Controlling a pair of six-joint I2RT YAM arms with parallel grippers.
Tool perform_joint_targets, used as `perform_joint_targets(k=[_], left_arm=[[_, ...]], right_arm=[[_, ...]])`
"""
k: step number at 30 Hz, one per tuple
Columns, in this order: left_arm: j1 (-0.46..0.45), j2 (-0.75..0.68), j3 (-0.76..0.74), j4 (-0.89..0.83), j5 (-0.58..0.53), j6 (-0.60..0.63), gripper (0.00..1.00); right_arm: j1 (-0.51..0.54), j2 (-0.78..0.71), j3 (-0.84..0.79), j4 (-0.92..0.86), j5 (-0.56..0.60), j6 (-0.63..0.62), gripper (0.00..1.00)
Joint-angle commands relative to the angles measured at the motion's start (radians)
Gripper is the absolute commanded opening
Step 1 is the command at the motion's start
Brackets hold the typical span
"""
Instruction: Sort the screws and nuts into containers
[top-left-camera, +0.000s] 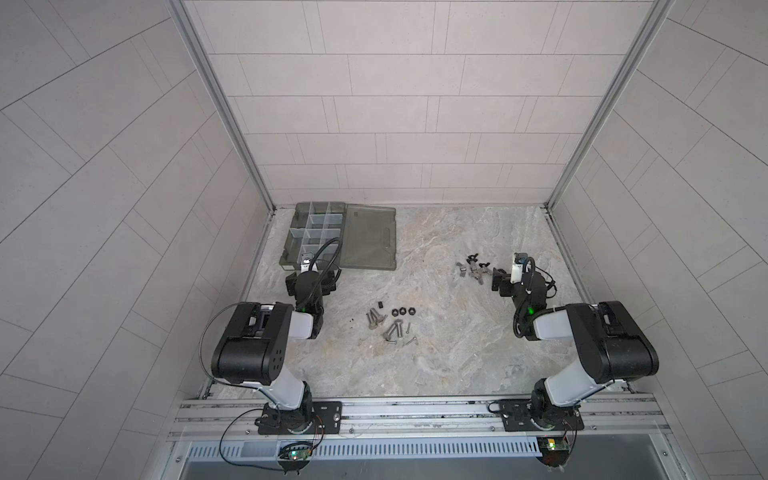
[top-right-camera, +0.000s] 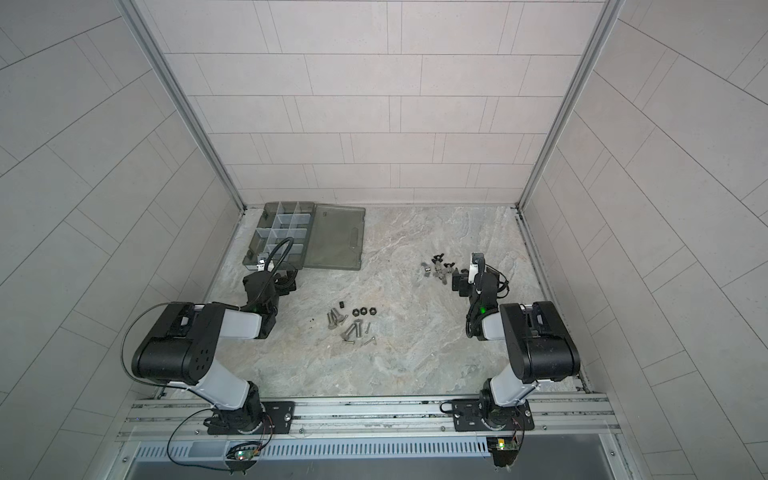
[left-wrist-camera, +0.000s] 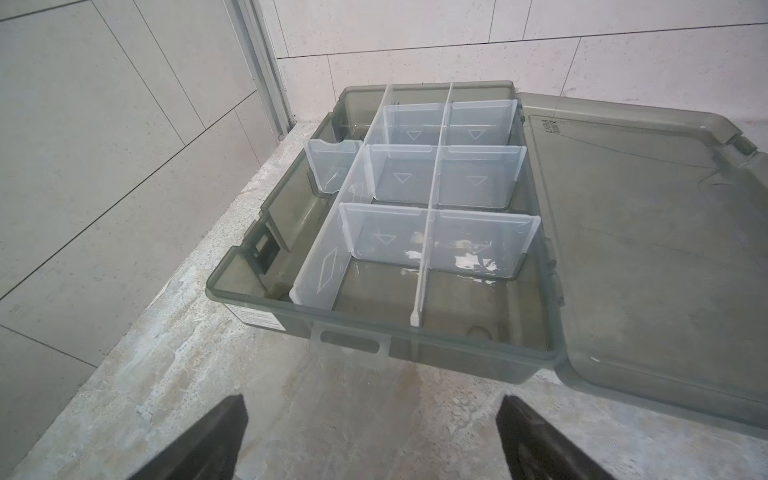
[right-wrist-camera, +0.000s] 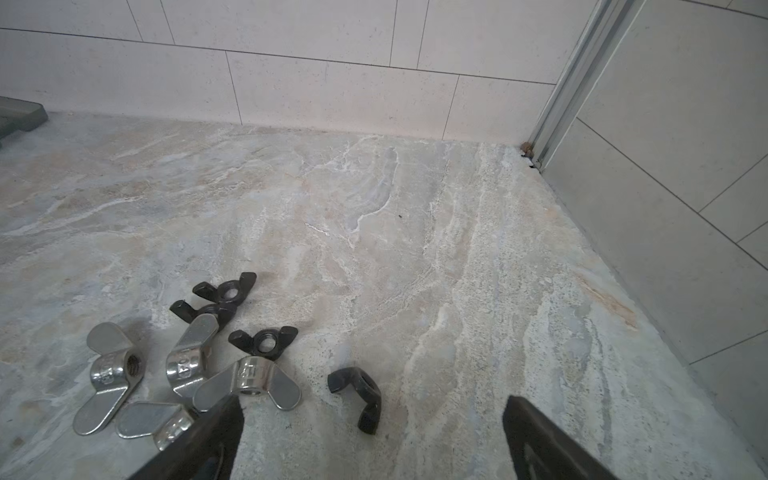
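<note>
**Stone bench, fasteners lying loose, both claws gaping**

Marbled stone tabletop (top-left-camera: 436, 357) is carrying everything. A smoky grey-green organiser case (left-wrist-camera: 374, 330) is lying open at the far left corner. Its containers (top-left-camera: 309, 232) are showing pale dividers, and its flat lid (top-left-camera: 368, 237) is spreading out toward the middle.

The left gripper (left-wrist-camera: 370, 415) is pointing at the case's near wall, its jaws standing wide apart and gripping nothing. The right gripper (top-left-camera: 497, 280) is hanging low at the right, likewise spread wide and holding nothing. Silver and black wing nuts (right-wrist-camera: 245, 380) are lying just beside it, one silver one partly hidden behind a finger.

The screws (top-left-camera: 388, 328), thick hex-headed ones and thin short ones, are lying in a loose cluster on the bare stone near the middle, well apart from the case. Three black hexagonal nuts (top-left-camera: 402, 311) are sitting in a row just beyond them.
</note>
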Motion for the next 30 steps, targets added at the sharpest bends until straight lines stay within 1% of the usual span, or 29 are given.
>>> perform_joint_targets(k=[1, 8, 16, 30], left_arm=[[0.002, -0.014, 0.004, 0.001, 0.009, -0.008, 1.00], [0.003, -0.032, 0.025, -0.072, 0.021, -0.014, 1.00], [0.004, -0.012, 0.012, -0.010, 0.018, -0.012, 1.00], [0.003, -0.015, 0.011, -0.015, 0.020, -0.010, 1.00]], right_arm=[[0.004, 0.006, 0.008, 0.003, -0.006, -0.013, 0.99], [0.002, 0.006, 0.009, 0.003, -0.006, -0.015, 0.99], [0.002, 0.006, 0.009, 0.002, -0.007, -0.014, 0.99], [0.002, 0.007, 0.006, 0.007, -0.009, -0.013, 0.99]])
